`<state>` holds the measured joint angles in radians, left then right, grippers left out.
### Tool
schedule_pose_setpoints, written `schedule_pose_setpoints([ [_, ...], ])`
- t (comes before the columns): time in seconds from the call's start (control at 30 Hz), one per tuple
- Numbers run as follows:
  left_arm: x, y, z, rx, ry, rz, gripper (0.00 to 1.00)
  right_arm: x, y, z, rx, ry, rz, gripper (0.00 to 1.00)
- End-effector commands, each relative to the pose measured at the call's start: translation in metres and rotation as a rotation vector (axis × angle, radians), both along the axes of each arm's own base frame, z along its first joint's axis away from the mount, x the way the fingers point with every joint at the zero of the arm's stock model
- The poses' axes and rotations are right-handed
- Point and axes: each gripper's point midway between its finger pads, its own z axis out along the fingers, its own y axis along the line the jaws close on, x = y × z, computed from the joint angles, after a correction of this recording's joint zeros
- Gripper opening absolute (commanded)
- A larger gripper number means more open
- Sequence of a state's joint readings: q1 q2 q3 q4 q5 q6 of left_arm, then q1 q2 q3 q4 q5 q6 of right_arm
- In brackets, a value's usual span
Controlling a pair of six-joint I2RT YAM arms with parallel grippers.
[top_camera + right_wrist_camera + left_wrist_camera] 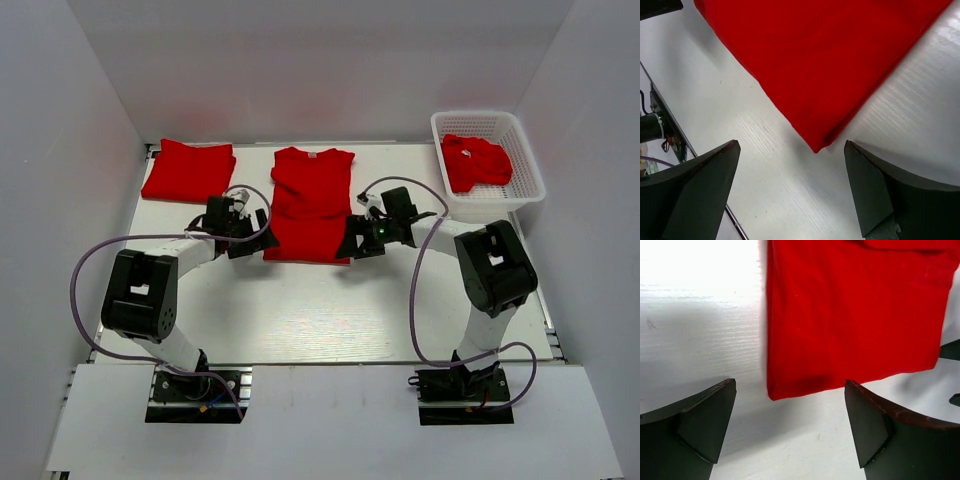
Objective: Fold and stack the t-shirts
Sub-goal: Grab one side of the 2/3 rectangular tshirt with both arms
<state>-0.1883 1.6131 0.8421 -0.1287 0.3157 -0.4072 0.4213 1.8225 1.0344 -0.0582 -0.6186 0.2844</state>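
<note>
A red t-shirt (310, 203) lies flat in the middle of the table, its sides folded in to a long strip, neck at the far end. A folded red t-shirt (188, 170) lies at the far left. A crumpled red t-shirt (476, 162) sits in the white basket (523, 170). My left gripper (262, 243) is open and empty just off the strip's near left corner (777, 390). My right gripper (352, 246) is open and empty just off the strip's near right corner (816, 145). Both hover low over the table.
White walls close in the table on the left, back and right. The basket stands at the far right corner. The arms' purple cables loop over the near half of the table (300, 320).
</note>
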Motion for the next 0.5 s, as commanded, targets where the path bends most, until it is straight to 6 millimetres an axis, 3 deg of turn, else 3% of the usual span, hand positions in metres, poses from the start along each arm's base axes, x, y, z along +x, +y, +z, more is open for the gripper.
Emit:
schedule_pose_setpoints([
  [0.0,0.003,-0.003,-0.002,0.012,-0.029,-0.033,1.00,0.008,0.011,-0.001,0.033,0.000,0.010,0.90],
  [0.13,-0.001,-0.005,-0.019,0.007,0.012,-0.055,0.93,0.007,0.011,-0.013,0.012,0.031,-0.007,0.90],
  [0.23,-0.003,-0.012,-0.022,-0.011,0.020,-0.080,0.64,0.011,0.012,-0.020,0.017,0.031,-0.012,0.89],
  [0.33,-0.014,-0.018,-0.028,-0.024,0.030,-0.114,0.47,0.007,0.013,-0.022,0.029,0.049,-0.009,0.75],
  [0.43,-0.021,-0.020,-0.031,-0.023,0.033,-0.123,0.29,0.001,0.012,-0.021,0.029,0.065,-0.014,0.49],
  [0.47,-0.023,-0.017,-0.035,-0.009,0.040,-0.112,0.22,0.002,0.010,-0.021,0.026,0.062,-0.019,0.35],
])
